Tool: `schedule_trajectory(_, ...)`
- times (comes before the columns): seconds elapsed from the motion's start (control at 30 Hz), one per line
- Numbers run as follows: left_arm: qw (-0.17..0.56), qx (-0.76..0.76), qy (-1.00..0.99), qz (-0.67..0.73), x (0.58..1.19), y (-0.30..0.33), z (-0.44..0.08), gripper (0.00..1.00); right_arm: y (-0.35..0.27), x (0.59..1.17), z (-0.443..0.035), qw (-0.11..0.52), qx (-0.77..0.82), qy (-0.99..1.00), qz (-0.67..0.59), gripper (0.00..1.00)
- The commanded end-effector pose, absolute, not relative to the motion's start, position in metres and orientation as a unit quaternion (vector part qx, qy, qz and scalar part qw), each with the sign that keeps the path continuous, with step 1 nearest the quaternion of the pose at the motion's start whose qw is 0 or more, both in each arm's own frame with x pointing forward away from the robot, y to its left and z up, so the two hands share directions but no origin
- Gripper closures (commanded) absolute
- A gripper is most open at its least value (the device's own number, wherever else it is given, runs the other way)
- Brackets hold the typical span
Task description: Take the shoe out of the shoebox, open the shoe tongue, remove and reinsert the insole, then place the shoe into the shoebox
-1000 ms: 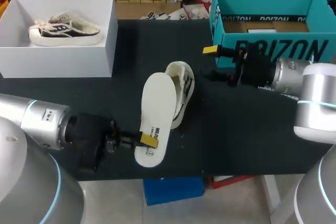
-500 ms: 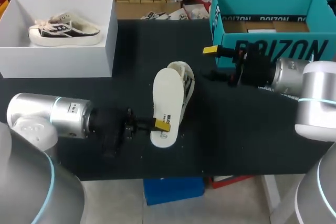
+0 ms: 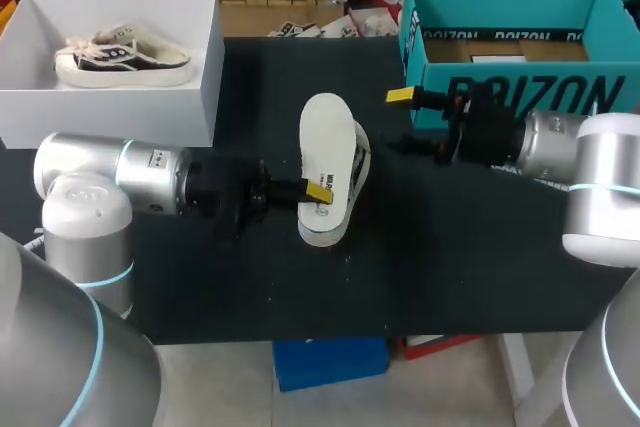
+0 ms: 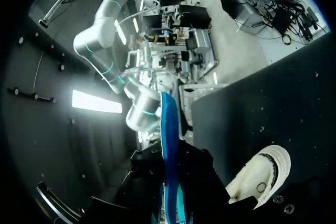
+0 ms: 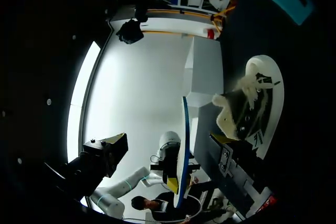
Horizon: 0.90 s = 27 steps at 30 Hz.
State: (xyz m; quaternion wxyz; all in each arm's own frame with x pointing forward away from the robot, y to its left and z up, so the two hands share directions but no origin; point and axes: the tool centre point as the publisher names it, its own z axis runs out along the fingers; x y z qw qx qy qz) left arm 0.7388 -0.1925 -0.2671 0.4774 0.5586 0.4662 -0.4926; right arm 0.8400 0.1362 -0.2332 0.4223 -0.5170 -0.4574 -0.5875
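White insole (image 3: 325, 142) was pinched near one end between the fingers of the left gripper (image 3: 318, 192) and was held just above the shoe (image 3: 358, 162), which was laid on the dark table (image 3: 200, 277) directly ahead of that gripper. The right gripper (image 3: 401, 119) was held with fingers spread wide, the shoe just ahead of it and the teal shoebox (image 3: 520, 97) close beside it.

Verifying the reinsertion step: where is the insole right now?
Head view, mid-table: the insole is over the shoe, held by the left gripper reaching in from the left.
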Motion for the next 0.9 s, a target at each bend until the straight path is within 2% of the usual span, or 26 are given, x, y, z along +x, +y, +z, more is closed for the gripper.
schedule_trajectory(0.03, 0.474, 0.563, 0.469, -0.488, 0.751, -0.192, -0.262, 1.00, 0.136, 0.840, -0.233, 0.422, -0.517, -0.457, -0.588, 0.00)
schedule_trajectory(0.67, 0.479, 0.563, 0.471, -0.481, 0.754, -0.185, -0.257, 1.00, 0.136, 0.840, -0.233, 0.422, -0.517, -0.457, -0.588, 0.00)
schedule_trajectory(0.9, 0.479, 0.563, 0.471, -0.481, 0.754, -0.185, -0.257, 1.00, 0.132, 0.843, -0.222, 0.438, -0.492, -0.532, -0.532, 0.00)
